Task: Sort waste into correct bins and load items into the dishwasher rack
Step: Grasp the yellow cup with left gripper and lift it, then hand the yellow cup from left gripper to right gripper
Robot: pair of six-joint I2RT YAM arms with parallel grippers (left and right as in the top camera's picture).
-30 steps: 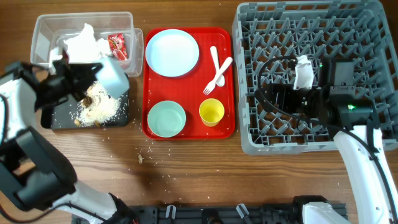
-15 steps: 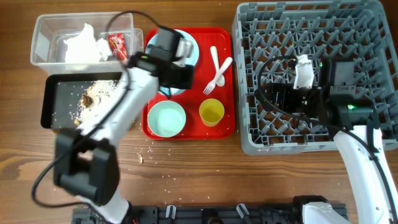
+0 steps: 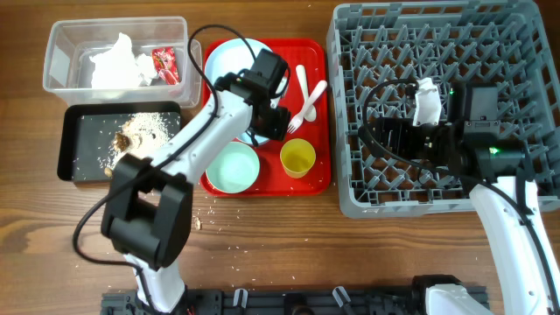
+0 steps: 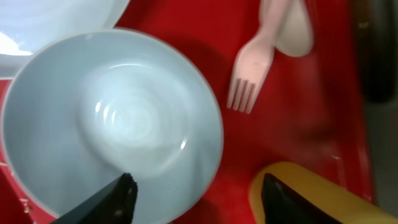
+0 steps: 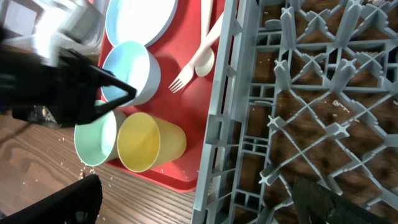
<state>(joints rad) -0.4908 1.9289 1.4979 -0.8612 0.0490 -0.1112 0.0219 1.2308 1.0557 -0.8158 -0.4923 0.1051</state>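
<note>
Positioning the left end effector (image 4: pixel 198 183) low over the flat red serving tray (image 3: pixel 317 179), released and spread. Straddling the rim of one pale blue round bowl (image 4: pixel 112 124), one finger inside and one outside, probably in preparation for a rim pinch on the small yellow cup. Seating this bowl on the tray just beside the pale blue round plate (image 3: pixel 229 59), near the pale mint bowl (image 3: pixel 234 166) and the small yellow cup (image 3: pixel 297 157).

Parking the right end effector (image 5: pixel 196 183) released, fingers wide apart, over the edge of the large grey pegged dishwasher rack (image 3: pixel 437 35), probably clearing the left arm's path.

Containing the crumpled white napkin (image 3: pixel 118 66) in the clear plastic tub (image 3: pixel 61 52) and the brownish food scraps (image 3: pixel 136 136) in the black rectangular tray (image 3: pixel 79 153); judging rack loading as not yet started.
</note>
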